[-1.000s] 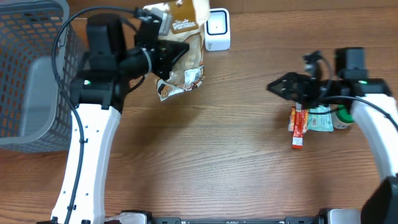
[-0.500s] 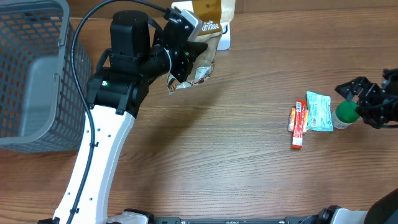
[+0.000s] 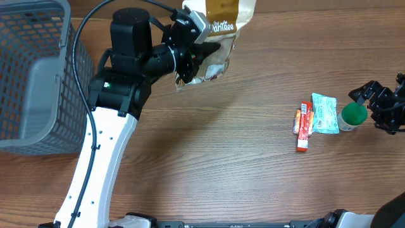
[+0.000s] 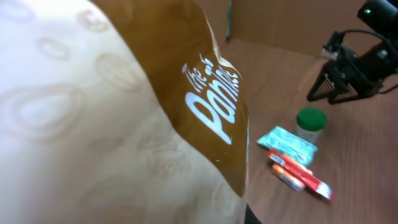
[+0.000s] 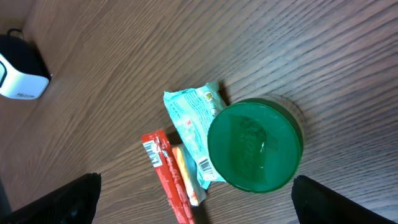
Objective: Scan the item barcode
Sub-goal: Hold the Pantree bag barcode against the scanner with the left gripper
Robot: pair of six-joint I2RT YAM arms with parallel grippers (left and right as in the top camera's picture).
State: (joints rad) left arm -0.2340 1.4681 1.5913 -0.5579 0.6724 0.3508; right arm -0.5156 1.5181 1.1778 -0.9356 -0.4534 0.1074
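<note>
A brown and cream snack bag (image 3: 218, 31) hangs above the table's back edge, and my left gripper (image 3: 190, 56) is shut on its lower part. The bag (image 4: 112, 124) covers the left and middle of the left wrist view and hides the fingers. No barcode shows on it. The white scanner (image 5: 18, 78) appears only at the right wrist view's top left; the bag covers it from overhead. My right gripper (image 3: 383, 107) stands open at the right edge, just right of a green-lidded jar (image 3: 353, 114). In its own view my right gripper (image 5: 196, 202) straddles the jar (image 5: 255, 144) from above without touching it.
A teal packet (image 3: 324, 114) and red snack bars (image 3: 305, 128) lie left of the jar. A grey wire basket (image 3: 31, 76) fills the left side of the table. The left arm's white link (image 3: 95, 164) slants across the front left.
The left arm has carried the bag right and toward the back, over the scanner. The right arm has pulled back from the snack pile to the right edge, still open.
</note>
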